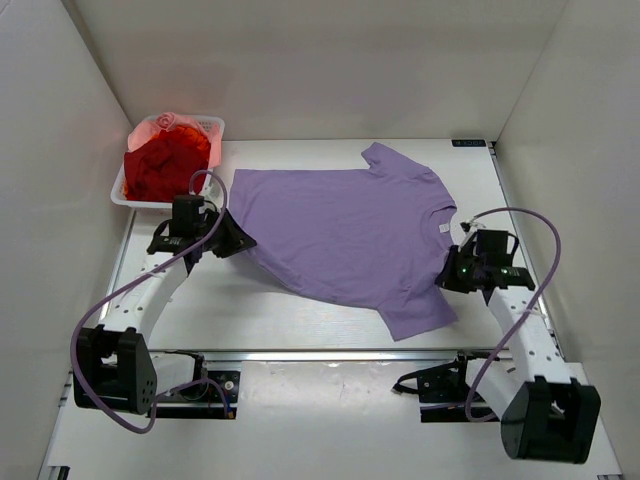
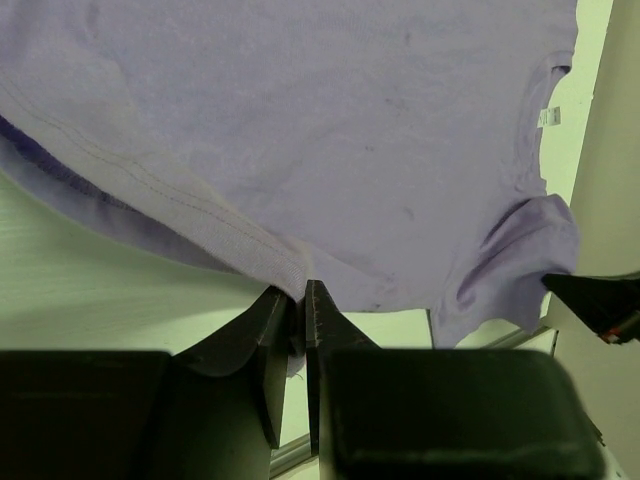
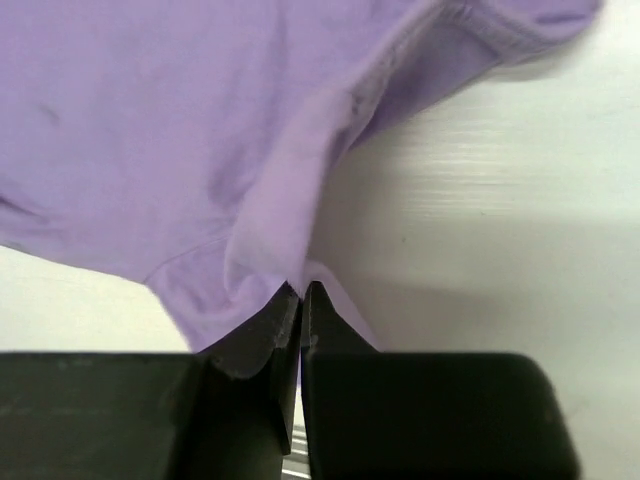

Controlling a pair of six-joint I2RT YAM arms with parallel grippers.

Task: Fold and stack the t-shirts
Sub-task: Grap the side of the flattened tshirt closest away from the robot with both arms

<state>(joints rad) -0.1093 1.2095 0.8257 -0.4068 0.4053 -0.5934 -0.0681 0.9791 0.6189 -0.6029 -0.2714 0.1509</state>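
Note:
A lavender t-shirt (image 1: 350,235) lies spread flat across the table, collar toward the right. My left gripper (image 1: 235,240) is at its left corner and is shut on the hem there; the wrist view shows the stitched hem (image 2: 180,215) pinched between the left gripper's (image 2: 303,295) fingertips. My right gripper (image 1: 447,275) is at the shirt's right edge by the near sleeve, shut on a fold of lavender cloth (image 3: 270,230) that runs up from the right gripper's (image 3: 301,292) tips. A deep red t-shirt (image 1: 165,165) and a pale pink one (image 1: 165,122) are heaped in the basket.
The white mesh basket (image 1: 215,125) stands at the back left corner, just beyond my left arm. White walls close in the table on the left, back and right. A metal rail (image 1: 330,355) runs along the near edge between the arm bases.

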